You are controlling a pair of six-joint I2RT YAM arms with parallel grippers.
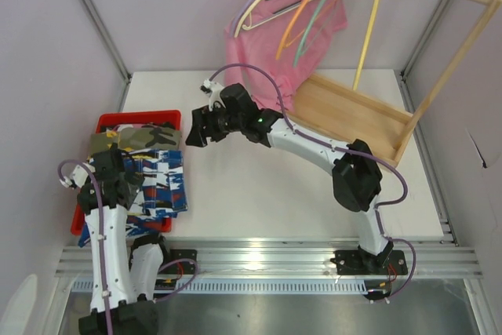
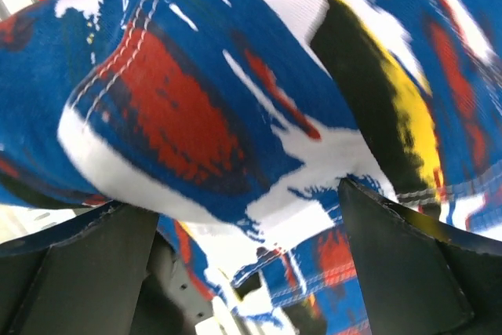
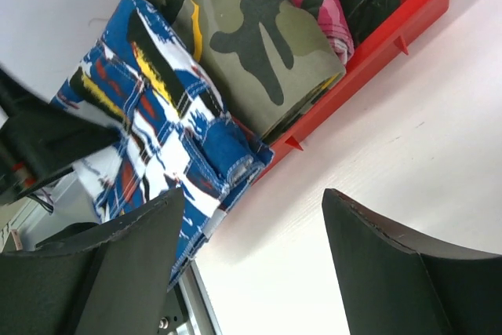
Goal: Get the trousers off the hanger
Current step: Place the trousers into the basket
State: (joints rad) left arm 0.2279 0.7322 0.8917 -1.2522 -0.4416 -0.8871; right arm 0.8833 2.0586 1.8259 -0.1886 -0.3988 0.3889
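Now my left claw (image 2: 247, 202) stands wide apart just over the blue trousers (image 1: 161, 182), which lie with the camouflage pairs (image 3: 251, 45) in the red tray (image 1: 169, 115) at the left edge of the bench (image 1: 259, 194), I think as a finished pile. My right claw (image 3: 252, 194), also apart, holds nothing.

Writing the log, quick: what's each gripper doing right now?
Left gripper: open, close over the blue-print trousers, gripping nothing.
Right gripper: open, empty.
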